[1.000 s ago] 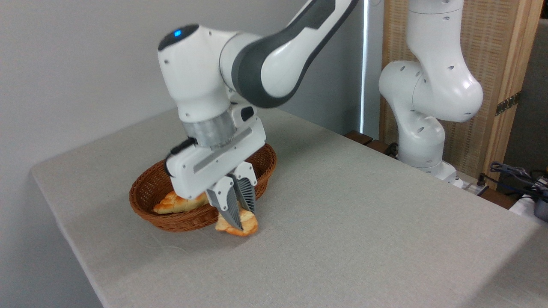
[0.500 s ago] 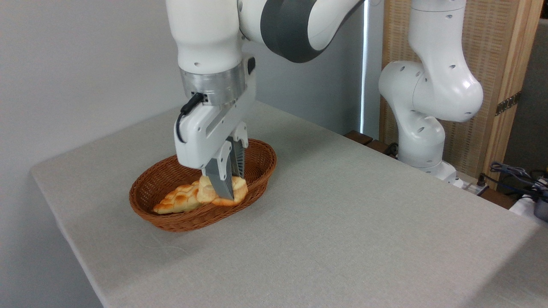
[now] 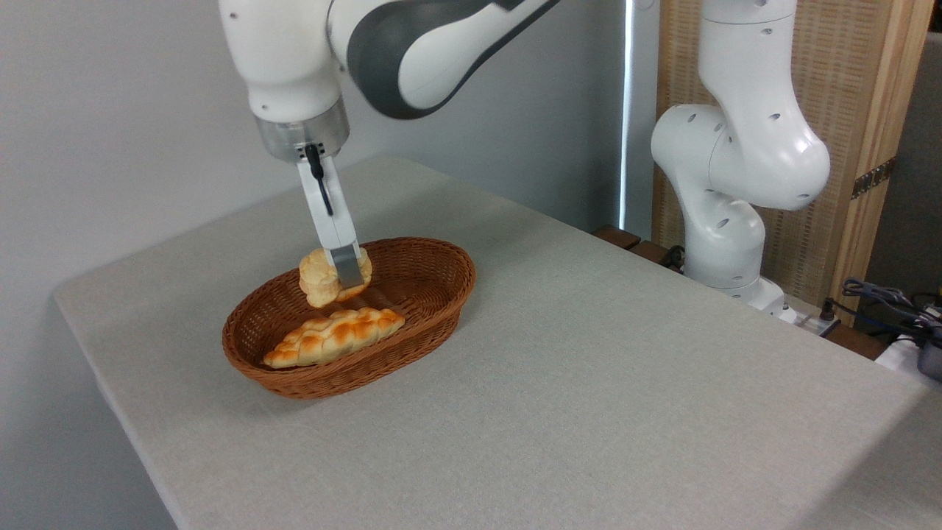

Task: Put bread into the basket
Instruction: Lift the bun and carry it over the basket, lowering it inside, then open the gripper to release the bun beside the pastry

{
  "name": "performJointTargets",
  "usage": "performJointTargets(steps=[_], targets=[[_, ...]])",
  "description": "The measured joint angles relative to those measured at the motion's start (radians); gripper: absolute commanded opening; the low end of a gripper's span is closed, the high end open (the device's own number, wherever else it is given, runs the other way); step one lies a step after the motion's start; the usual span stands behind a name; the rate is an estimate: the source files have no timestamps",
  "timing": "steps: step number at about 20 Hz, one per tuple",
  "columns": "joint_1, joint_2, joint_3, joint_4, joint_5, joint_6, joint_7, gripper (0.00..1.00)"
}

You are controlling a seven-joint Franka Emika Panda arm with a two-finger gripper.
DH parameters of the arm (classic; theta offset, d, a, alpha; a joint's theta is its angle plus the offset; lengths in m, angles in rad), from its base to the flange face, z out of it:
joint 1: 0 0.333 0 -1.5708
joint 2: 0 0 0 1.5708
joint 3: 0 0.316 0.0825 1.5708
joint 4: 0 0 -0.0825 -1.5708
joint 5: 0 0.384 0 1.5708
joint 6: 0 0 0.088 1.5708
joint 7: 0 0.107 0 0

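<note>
The bread, a small pale-golden bun with orange-brown sides, hangs tilted in the air over the back half of the basket. My gripper is shut on the bun; only its near grey finger shows edge-on, the far finger is hidden behind it. The basket is an oval brown wicker one standing on the left part of the table. The bun sits a little above the basket's floor, not touching it.
A long braided golden loaf lies in the front half of the basket, below the bun. The grey table ends in a left edge close to the basket. My arm's white base stands at the back right, with cables beside it.
The gripper lifted the bun from the table by the basket's front rim, carried it up and back-left over the basket, and turned edge-on. The loaf stayed put.
</note>
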Motion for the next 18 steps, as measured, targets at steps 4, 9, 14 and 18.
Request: performJointTargets(steps=[4,9,14,18], targets=[[0.006,0.025,0.002,0.000,-0.147,0.061,-0.018,1.00],[0.014,0.026,0.007,0.001,-0.195,0.072,-0.018,1.00],[0.014,0.026,0.007,0.001,-0.196,0.072,-0.018,1.00],[0.014,0.026,0.009,0.002,-0.196,0.072,-0.018,1.00]])
